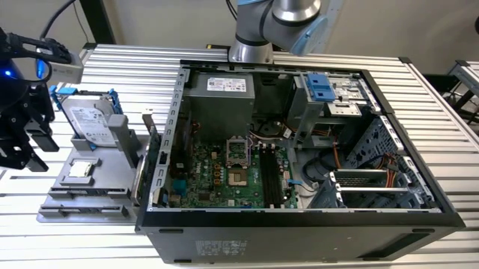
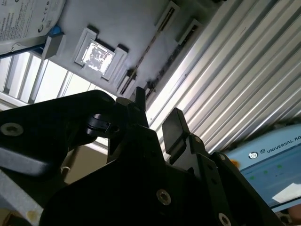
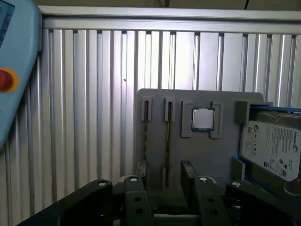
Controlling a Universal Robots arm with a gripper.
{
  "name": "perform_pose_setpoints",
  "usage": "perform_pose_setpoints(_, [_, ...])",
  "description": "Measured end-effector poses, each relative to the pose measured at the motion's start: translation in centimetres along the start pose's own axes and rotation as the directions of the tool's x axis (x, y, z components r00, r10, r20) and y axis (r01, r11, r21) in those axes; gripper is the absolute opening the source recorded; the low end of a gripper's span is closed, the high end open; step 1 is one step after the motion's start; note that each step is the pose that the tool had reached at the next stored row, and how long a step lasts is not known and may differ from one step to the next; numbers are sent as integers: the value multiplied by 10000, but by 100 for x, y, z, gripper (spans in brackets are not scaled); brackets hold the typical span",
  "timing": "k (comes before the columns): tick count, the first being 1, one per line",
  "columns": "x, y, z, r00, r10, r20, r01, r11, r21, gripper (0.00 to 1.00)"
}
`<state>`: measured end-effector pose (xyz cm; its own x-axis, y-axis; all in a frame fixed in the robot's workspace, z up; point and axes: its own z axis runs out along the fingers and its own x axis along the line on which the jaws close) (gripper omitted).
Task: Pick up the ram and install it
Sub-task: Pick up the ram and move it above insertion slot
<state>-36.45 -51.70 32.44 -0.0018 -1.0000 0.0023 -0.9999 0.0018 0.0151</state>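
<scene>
The ram (image 3: 168, 141) shows as a thin dark strip standing on edge in a narrow slot of the grey holder plate (image 3: 221, 155). A second such strip (image 3: 145, 127) stands in the slot beside it. My gripper (image 3: 164, 176) hovers above the plate, open and holding nothing, with its black fingers (image 3: 188, 172) either side of the ram's line. In the second wrist view the ram (image 2: 153, 44) runs toward the open gripper (image 2: 157, 113). In the exterior view the gripper (image 1: 39, 152) hangs at the far left, over the holder plate (image 1: 67, 193). The motherboard's black slots (image 1: 271, 179) lie in the open computer case.
A silver processor chip (image 3: 202, 118) and a grey hard drive (image 3: 270, 148) with a white label also sit on the holder plate. The open computer case (image 1: 299, 218) stands on the ribbed aluminium table (image 1: 127, 67). The arm's base (image 1: 250, 50) rises behind it. A pendant with a red button (image 3: 5, 80) lies by the table.
</scene>
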Motion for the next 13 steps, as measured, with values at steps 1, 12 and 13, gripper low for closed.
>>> perform_pose_setpoints(1, [0,0,14,10000,9,0,-9,10000,0,100])
perform_pose_setpoints(12, [0,15,176,10000,9,0,-9,10000,0,100])
perform_pose_setpoints(13, [0,15,192,10000,8,0,-8,10000,0,100])
